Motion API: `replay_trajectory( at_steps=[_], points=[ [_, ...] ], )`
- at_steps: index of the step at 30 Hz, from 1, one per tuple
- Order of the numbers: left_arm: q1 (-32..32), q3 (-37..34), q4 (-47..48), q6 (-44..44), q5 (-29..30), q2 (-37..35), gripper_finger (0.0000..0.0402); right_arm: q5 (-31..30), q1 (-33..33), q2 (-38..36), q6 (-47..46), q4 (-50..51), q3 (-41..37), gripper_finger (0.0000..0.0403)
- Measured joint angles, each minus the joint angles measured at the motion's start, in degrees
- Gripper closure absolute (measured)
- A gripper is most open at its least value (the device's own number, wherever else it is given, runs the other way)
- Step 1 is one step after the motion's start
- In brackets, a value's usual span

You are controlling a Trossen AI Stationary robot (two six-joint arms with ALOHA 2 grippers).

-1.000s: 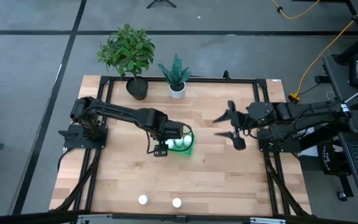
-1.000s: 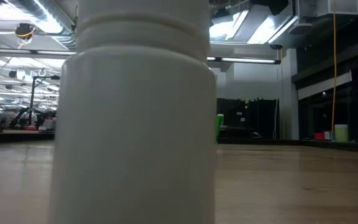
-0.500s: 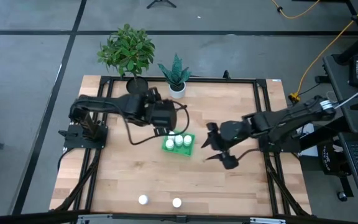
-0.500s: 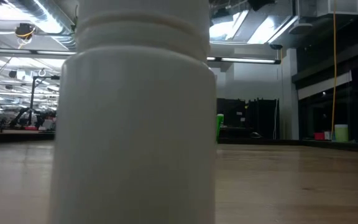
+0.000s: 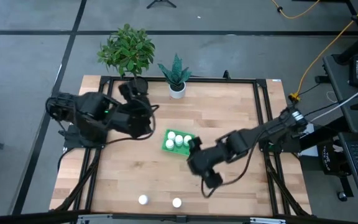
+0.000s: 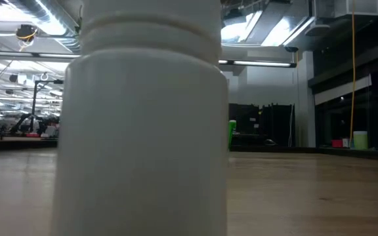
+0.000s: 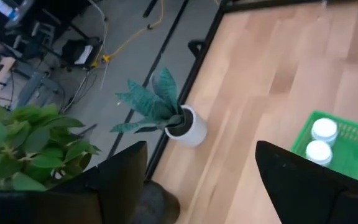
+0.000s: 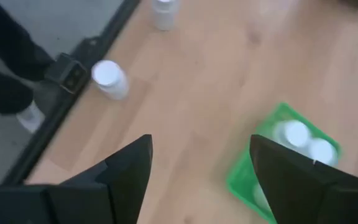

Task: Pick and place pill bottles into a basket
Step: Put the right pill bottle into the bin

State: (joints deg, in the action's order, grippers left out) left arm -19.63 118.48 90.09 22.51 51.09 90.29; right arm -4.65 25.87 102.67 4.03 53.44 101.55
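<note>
The green basket (image 5: pixel 179 142) lies on the middle of the table with several white pill bottles (image 5: pixel 174 139) standing in it. It also shows in the left wrist view (image 7: pixel 337 146) and the right wrist view (image 8: pixel 278 168). Two more bottles stand at the near edge (image 5: pixel 143 200) (image 5: pixel 177 202); they show in the right wrist view (image 8: pixel 109 79) (image 8: pixel 163 12). One bottle (image 6: pixel 143 118) fills the low view. My left gripper (image 5: pixel 143 115) (image 7: pixel 201 162) is open and empty, left of the basket. My right gripper (image 5: pixel 197 165) (image 8: pixel 201 155) is open and empty at the basket's near right.
A leafy plant in a dark pot (image 5: pixel 128 53) and a spiky plant in a white pot (image 5: pixel 176 87) stand at the far edge. A black frame (image 5: pixel 263 124) runs around the table. Bare wood (image 5: pixel 123 174) lies between the basket and the near-edge bottles.
My left gripper has drawn back from over the basket toward the table's far left. My right gripper has swung from the table's right side toward the left and near edges, ending beside the basket's near right corner. The basket and the near-edge bottles have stayed in place.
</note>
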Motion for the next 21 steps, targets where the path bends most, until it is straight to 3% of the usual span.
replay_trajectory(
  at_steps=[8,14,21],
  points=[
    [-6.4,0.0,0.0,8.2,0.3,-0.6,0.0107,3.1,4.6,9.7,-3.7,3.6,10.7,0.0127],
    [-13.2,0.0,-0.1,16.6,0.7,2.5,0.0107,5.2,6.3,11.9,-9.7,4.6,11.1,0.0095],
    [-19.9,0.0,-0.1,27.4,0.7,7.0,0.0107,5.2,7.7,17.2,-8.2,-1.2,11.1,0.0086]
  ],
)
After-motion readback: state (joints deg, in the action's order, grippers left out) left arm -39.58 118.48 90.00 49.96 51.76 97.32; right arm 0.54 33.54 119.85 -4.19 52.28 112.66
